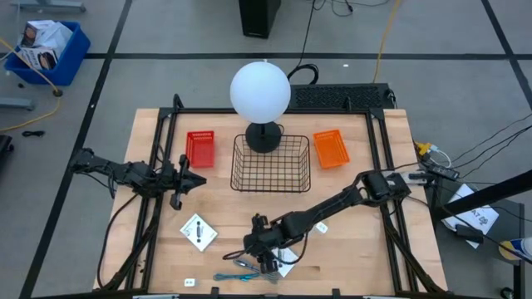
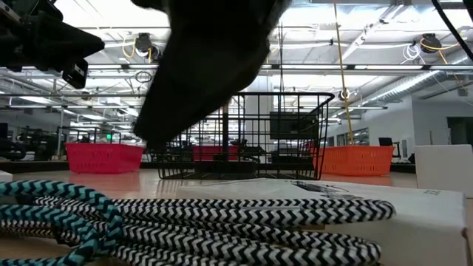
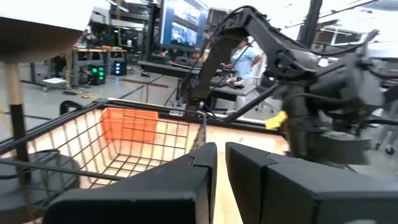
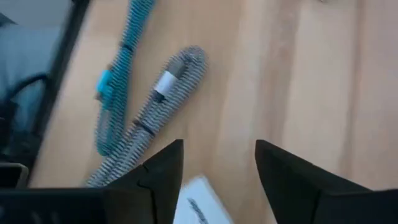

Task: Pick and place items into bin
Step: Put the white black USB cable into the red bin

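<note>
My right gripper (image 1: 264, 259) (image 4: 219, 180) is open and low over the table's near edge, pointing down. A white card (image 4: 198, 203) (image 1: 287, 264) shows between its fingers; whether they touch it, I cannot tell. Just beside it lies a bundle of braided cords, teal and black-and-white (image 4: 155, 106) (image 1: 243, 274) (image 2: 148, 218). Another white card with a dark mark (image 1: 198, 231) lies flat to the left. A tiny white cube (image 1: 189, 282) sits near the front edge, and a small white piece (image 1: 322, 227) lies by the right forearm. My left gripper (image 1: 189, 176) (image 3: 221, 171) hovers shut at the table's left, holding nothing.
A black wire basket (image 1: 270, 162) stands mid-table, flanked by a red bin (image 1: 199, 148) and an orange bin (image 1: 331, 148). The white globe lamp (image 1: 260, 90) stands behind the basket. The right forearm (image 1: 332, 206) slants across the near-right table. A person shows in the room beyond.
</note>
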You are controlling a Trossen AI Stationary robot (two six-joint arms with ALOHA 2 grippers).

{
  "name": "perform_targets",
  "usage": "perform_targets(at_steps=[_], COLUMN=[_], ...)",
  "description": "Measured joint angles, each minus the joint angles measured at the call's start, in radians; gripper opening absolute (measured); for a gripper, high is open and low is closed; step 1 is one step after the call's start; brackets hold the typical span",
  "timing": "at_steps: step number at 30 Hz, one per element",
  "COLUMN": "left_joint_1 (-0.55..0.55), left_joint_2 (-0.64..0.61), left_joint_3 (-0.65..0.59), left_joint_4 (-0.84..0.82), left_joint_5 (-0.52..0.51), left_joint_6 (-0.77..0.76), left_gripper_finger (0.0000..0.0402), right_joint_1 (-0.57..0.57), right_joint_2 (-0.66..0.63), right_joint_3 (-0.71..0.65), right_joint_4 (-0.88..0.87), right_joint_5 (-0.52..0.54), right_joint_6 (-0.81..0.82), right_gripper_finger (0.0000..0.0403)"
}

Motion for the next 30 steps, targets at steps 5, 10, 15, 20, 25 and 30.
perform_targets(at_steps=[5,10,15,20,25,30], left_joint_1=[0.0,0.0,0.0,0.0,0.0,0.0], left_joint_2=[0.0,0.0,0.0,0.0,0.0,0.0], left_joint_3=[0.0,0.0,0.0,0.0,0.0,0.0], left_joint_4=[-0.002,-0.005,-0.006,-0.007,-0.007,-0.008], left_joint_5=[-0.055,-0.106,-0.126,-0.126,-0.126,-0.126], left_joint_6=[0.0,-0.012,-0.039,-0.076,-0.094,-0.102], left_gripper_finger=[0.0042,0.0042,0.0042,0.0042,0.0042,0.0042], right_joint_1=[0.027,0.048,0.059,0.059,0.06,0.061], right_joint_2=[0.004,0.009,0.031,0.043,0.052,0.073], right_joint_3=[0.017,0.017,0.015,0.017,0.015,0.014], right_joint_4=[0.016,0.035,0.048,0.088,0.141,0.147], right_joint_5=[-0.008,0.015,0.05,0.047,0.047,0.064], right_joint_6=[0.0,0.01,0.017,0.022,0.022,0.022], right_gripper_finger=[0.0214,0.0214,0.0215,0.0214,0.0213,0.0212])
